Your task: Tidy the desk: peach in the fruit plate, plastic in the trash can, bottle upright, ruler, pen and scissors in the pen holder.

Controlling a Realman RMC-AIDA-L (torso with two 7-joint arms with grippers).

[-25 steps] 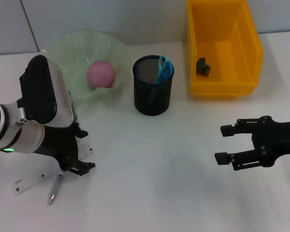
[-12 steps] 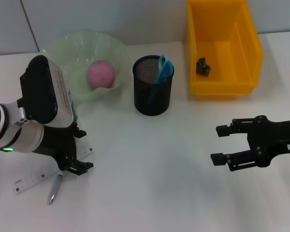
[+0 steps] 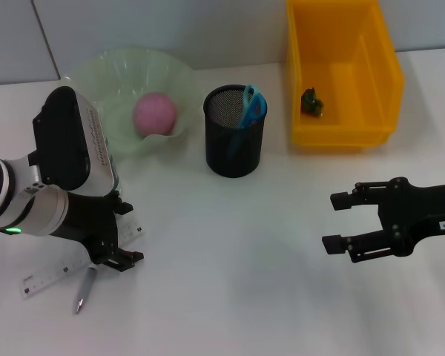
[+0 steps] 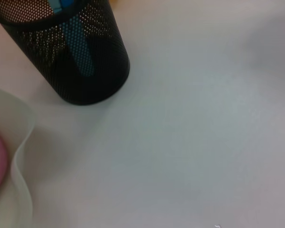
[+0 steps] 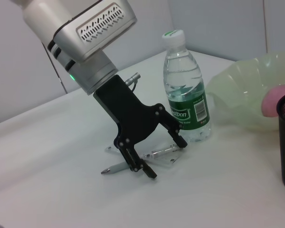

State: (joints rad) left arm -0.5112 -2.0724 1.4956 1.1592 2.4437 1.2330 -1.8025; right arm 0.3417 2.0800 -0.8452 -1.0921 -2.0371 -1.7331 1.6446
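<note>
The left pincer [image 3: 121, 248] is hanging spread apart, tips low over the ruler [image 3: 59, 274] and pen [image 3: 85, 288] near the worktop's front-left corner; both are lying slantwise, crossing beneath it. The right pincer [image 3: 337, 221], also apart, is waiting well away.

White desk surface [image 3: 230, 252] fills most of frame. Grey wall panels [image 3: 170, 26] along top edge, 1 vertical seam upper left.

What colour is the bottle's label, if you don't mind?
Green with white lettering on the bottle, clearest in the right wrist view.
</note>
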